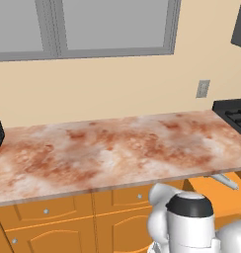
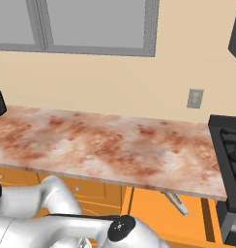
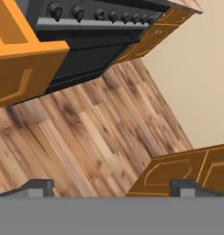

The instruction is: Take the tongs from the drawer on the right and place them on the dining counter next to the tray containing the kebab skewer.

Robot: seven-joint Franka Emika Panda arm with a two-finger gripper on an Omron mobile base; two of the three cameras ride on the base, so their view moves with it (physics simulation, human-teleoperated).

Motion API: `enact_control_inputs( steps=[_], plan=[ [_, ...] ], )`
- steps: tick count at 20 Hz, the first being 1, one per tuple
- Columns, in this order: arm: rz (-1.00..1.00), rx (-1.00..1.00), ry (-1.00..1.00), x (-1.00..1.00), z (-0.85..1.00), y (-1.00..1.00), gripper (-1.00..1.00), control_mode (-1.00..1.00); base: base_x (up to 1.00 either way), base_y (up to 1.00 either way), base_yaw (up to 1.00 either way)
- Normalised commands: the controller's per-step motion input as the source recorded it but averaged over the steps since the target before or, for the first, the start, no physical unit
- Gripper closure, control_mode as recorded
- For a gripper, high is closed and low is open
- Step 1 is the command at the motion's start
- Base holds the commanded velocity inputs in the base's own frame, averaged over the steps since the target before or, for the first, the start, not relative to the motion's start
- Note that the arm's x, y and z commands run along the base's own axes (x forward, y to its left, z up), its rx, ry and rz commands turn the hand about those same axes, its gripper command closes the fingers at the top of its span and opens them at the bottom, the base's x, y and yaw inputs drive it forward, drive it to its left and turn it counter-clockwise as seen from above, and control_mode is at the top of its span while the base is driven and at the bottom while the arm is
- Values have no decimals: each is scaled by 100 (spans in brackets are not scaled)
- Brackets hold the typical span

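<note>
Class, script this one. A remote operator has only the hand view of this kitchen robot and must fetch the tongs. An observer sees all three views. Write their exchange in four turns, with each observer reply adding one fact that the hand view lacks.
Operator: My gripper is open and faces the wood floor. Is the drawer open?
Observer: Yes. The drawer stands pulled out under the right end of the worktop, beside the stove.
Operator: Are the tongs in it?
Observer: Yes. The tongs lie inside the drawer, with one end tucked under the worktop's front edge.
</note>
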Motion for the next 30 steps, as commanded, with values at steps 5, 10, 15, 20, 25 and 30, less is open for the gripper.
enact_control_inputs(
  steps=[5,10,15,20,25,30],
  plan=[
    [-7,0,12,-4,75,0,-100,-100,0,0,0],
    [-1,1,0,-47,87,0,-100,-100,0,0,0],
    [0,2,-2,-4,10,0,-100,-100,0,0,0],
    [0,7,-4,-47,65,30,-100,-100,0,0,0],
    [0,4,-14,-19,37,92,-100,-100,0,0,0],
    [-2,5,-21,0,34,100,-100,-100,0,0,0]
  ],
)
